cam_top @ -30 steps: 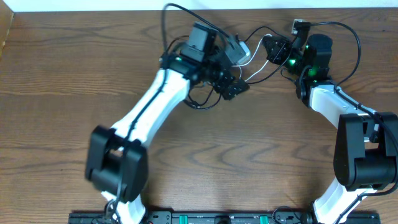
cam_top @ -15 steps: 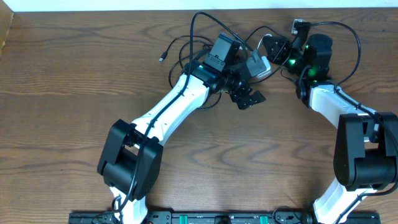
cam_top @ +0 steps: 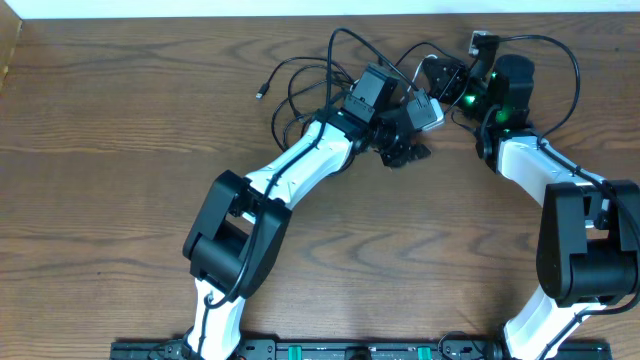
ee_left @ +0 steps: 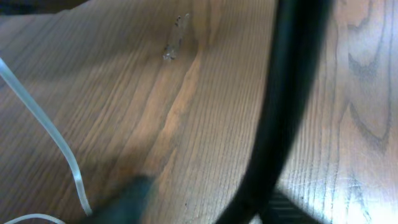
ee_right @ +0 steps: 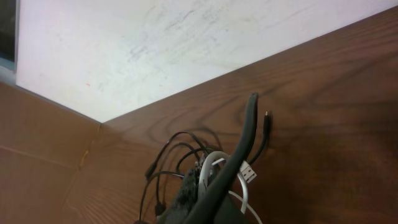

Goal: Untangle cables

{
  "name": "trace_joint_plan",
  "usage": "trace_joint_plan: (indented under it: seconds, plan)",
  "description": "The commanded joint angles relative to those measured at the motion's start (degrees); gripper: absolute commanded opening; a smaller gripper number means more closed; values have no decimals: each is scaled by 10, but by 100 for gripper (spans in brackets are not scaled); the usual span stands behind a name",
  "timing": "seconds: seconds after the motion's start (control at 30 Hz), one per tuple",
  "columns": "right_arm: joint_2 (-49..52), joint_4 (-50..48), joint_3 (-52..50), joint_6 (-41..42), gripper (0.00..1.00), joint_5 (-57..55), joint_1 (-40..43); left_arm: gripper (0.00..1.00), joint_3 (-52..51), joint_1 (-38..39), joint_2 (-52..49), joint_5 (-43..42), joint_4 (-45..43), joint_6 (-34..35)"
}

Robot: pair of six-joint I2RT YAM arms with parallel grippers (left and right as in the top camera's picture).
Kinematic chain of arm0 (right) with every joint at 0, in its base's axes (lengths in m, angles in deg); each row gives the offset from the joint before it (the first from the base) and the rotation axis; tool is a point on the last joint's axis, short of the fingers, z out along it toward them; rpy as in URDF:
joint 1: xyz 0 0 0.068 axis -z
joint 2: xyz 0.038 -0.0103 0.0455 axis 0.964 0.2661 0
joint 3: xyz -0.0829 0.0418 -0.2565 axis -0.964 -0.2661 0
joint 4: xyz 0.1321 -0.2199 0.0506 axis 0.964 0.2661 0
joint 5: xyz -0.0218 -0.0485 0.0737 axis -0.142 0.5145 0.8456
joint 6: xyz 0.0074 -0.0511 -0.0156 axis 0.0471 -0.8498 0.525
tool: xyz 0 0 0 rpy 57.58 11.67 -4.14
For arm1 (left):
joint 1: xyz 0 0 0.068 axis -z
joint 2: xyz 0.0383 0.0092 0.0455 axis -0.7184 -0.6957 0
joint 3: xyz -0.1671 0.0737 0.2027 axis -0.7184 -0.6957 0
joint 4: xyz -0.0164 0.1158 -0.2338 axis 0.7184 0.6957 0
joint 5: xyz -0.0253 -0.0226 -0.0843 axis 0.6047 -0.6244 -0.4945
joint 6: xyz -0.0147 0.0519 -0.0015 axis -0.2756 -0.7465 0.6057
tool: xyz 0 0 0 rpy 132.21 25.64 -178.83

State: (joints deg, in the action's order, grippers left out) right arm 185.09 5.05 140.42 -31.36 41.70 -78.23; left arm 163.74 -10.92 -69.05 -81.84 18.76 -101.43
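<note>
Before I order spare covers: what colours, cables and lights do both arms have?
The left arm and right arm match: white tubular links between bulky black joint housings. A thick black wire loops off the right wrist, where green lights glow. No lettering is legible.

Thin black cables (cam_top: 296,90) lie in loose tangled loops, a white strand (ee_right: 247,172) threaded among them.

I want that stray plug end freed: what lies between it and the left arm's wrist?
In the overhead view, only black cable loops on the table lie between the plug end and the left wrist.
</note>
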Motion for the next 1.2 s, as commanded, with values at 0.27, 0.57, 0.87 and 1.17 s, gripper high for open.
trace_joint_plan:
  seconds: [0.27,0.57,0.87,1.17]
  plan:
    - [1,4,6,3,1,-10,-1,7,1,-8,29,-4,-18,19]
    - [1,7,6,3,1,-14,-1,7,1,-68,107,-4,-118,94]
    - [1,7,6,3,1,-11,-1,8,1,-155,110,-4,-203,202]
    - [1,-50,6,48,1,22,-1,8,1,-230,110,95,-54,201]
